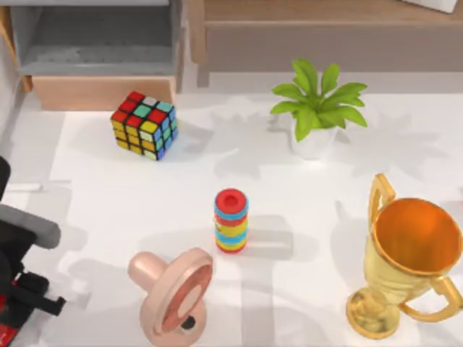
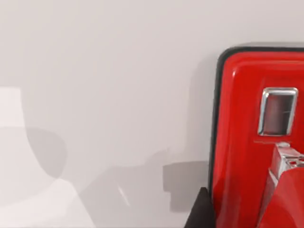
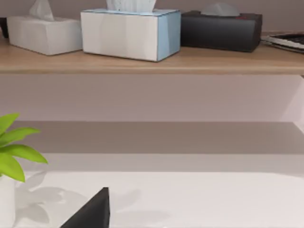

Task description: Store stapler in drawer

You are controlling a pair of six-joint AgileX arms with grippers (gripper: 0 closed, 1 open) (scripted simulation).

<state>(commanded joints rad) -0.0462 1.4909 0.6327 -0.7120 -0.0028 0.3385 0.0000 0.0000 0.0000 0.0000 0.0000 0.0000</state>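
White tabletop: red stapler at the 8 o'clock corner under the left gripper; jaw state unclear. Centre over its body before closing; open drawer waits at 11 o'clock.

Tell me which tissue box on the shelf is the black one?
The black tissue box is at one end of the row of three, beside the blue-sided tissue box in the middle. The white tissue box at the other end is pale, like the middle one's front.
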